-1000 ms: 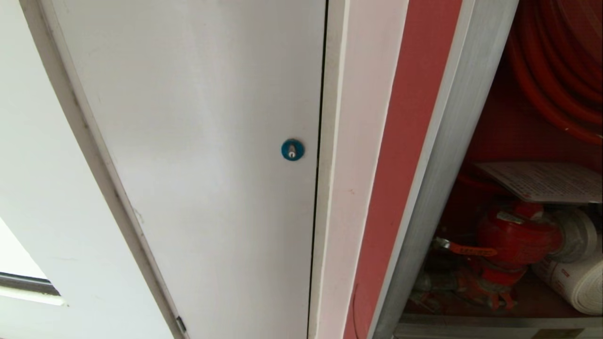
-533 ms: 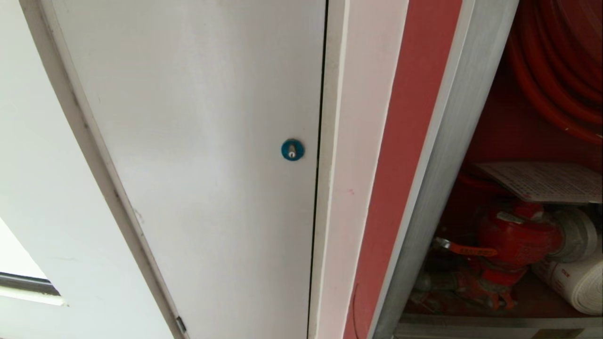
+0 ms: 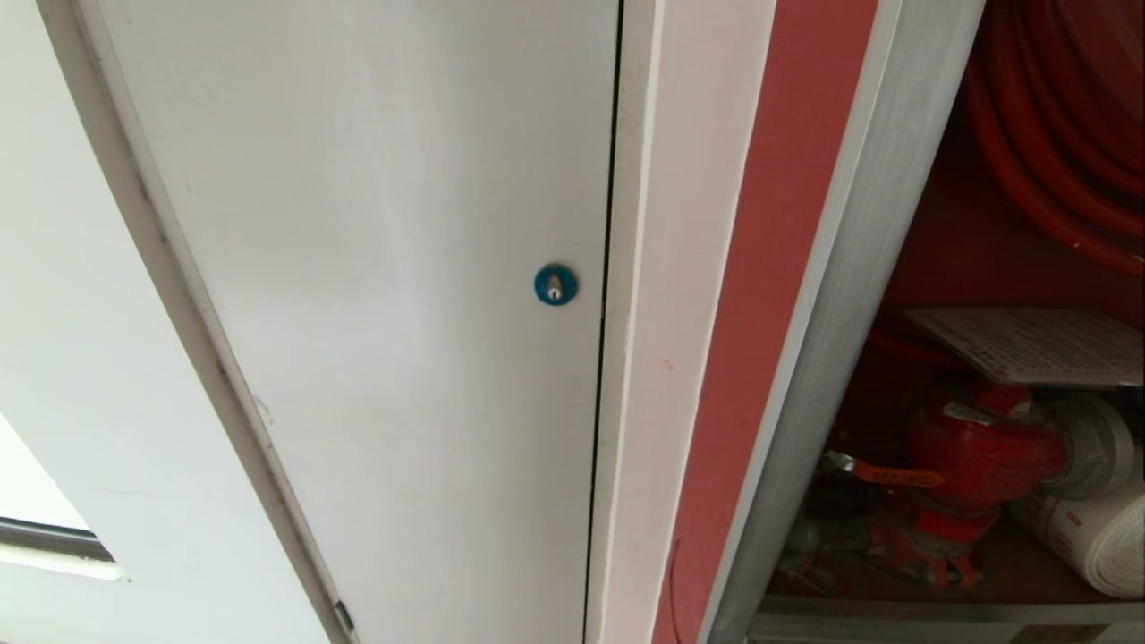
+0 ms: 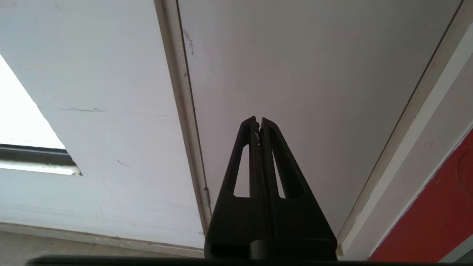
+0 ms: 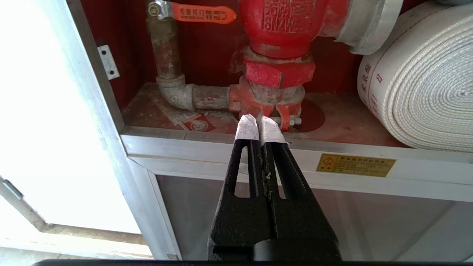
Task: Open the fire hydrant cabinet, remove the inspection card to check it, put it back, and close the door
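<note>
Right wrist view: pressed-together right gripper [image 5: 259,123] points at cabinet's red valve [image 5: 284,44]

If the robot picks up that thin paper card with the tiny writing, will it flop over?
Probably. The thin pale inspection card looks like a single sheet, so it would likely bend and feel very light. It lies over the red valve with its edges overhanging, so a push might slide it off.

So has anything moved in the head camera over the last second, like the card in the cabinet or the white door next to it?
Nothing visibly changed. The inspection card lies as before above the red valve inside the open cabinet, and the white door with its blue lock stays shut. No arm has entered the head view.
</note>
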Tool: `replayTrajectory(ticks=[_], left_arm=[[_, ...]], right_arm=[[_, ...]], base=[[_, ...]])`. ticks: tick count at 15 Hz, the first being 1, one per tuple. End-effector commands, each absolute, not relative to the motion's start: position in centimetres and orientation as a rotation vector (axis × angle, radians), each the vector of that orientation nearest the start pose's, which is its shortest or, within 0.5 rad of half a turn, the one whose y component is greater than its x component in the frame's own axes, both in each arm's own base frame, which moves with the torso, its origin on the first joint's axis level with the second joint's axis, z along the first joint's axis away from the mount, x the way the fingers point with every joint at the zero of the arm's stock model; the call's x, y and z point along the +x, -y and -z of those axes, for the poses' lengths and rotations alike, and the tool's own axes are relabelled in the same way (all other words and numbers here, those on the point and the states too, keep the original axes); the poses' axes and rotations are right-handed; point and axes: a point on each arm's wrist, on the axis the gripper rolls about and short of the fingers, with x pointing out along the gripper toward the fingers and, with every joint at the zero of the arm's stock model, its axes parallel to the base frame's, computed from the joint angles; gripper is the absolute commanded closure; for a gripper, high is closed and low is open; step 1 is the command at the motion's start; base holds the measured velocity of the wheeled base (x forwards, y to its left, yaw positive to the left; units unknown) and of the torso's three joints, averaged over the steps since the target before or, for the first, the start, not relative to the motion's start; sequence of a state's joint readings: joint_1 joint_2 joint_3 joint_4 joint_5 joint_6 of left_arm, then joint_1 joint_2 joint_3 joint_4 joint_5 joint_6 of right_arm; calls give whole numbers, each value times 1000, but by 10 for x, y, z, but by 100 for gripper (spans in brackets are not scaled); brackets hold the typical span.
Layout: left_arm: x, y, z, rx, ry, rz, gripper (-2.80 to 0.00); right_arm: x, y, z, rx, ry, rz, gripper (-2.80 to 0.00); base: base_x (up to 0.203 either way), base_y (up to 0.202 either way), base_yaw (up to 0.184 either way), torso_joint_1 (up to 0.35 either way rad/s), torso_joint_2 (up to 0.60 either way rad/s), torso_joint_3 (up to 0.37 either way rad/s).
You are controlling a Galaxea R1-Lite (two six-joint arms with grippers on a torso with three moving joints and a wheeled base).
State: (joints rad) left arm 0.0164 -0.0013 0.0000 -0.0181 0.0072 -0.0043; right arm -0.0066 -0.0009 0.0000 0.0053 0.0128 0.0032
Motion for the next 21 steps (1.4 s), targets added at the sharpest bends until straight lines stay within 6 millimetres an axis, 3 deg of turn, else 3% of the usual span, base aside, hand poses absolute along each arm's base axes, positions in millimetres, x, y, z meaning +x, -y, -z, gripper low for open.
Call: replayTrajectory(ticks=[1, 8, 15, 21], left_arm=[[-22, 0, -76, -5, 12, -25, 0], [-22, 0, -76, -5, 12, -25, 0], [-22, 0, -76, -5, 12, -25, 0], [-22, 0, -76, -5, 12, -25, 0]], right_arm=[[-23, 0, -75, 3, -6, -9, 0], [-25, 0, -77, 2, -27, -5, 0], [-36, 1, -112, -44, 7, 48, 0], [-34, 2, -123, -210, -11, 103, 0]], base=[[0, 0, 0, 0, 0, 0], [0, 0, 0, 0, 0, 0], [0, 0, 0, 0, 0, 0], [0, 0, 0, 0, 0, 0]])
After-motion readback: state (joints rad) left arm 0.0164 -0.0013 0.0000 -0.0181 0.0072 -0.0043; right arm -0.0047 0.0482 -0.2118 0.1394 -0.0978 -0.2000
